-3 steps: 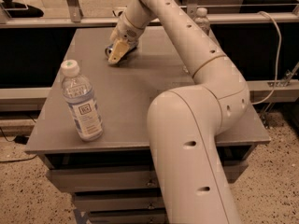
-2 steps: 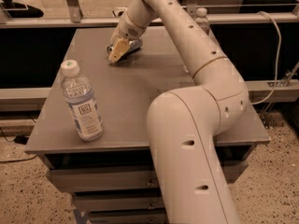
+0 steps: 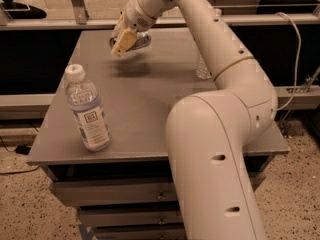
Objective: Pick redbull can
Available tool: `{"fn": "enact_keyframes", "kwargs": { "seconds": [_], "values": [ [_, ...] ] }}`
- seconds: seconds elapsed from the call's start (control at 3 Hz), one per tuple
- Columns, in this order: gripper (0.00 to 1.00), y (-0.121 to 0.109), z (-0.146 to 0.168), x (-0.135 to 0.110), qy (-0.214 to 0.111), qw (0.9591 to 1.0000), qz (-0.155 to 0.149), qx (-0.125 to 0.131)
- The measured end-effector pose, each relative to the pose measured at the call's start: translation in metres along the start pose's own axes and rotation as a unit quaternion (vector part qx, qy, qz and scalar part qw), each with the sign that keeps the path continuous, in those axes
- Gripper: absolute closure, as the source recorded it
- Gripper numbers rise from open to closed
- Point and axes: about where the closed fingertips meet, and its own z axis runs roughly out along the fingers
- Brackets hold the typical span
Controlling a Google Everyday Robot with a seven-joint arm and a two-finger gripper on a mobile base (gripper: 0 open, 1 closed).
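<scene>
My gripper point(image 3: 125, 42) is over the far left part of the grey table point(image 3: 150, 109), with tan fingers point(image 3: 121, 44) pointing down-left. It is shut on the redbull can point(image 3: 142, 40), a small silver can held on its side between the fingers. The can is a little above the tabletop, with its shadow on the surface below. Most of the can is hidden by the fingers and wrist.
A clear water bottle point(image 3: 88, 111) with a white cap stands upright at the front left of the table. Another clear bottle point(image 3: 202, 70) stands partly hidden behind my arm point(image 3: 220, 134), which covers the table's right side. Drawers point(image 3: 115, 196) sit under the table.
My gripper has risen from the tabletop with the can in it, and a shadow now shows beneath it. The water bottle has not moved.
</scene>
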Motion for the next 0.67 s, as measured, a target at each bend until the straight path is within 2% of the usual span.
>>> {"fn": "enact_keyframes", "kwargs": {
  "seconds": [0.33, 0.67],
  "values": [
    [1.0, 0.005, -0.021, -0.024, -0.04, 0.9991, -0.013, 0.008],
    [1.0, 0.018, -0.052, -0.05, -0.116, 0.993, -0.01, 0.019]
  ]
}}
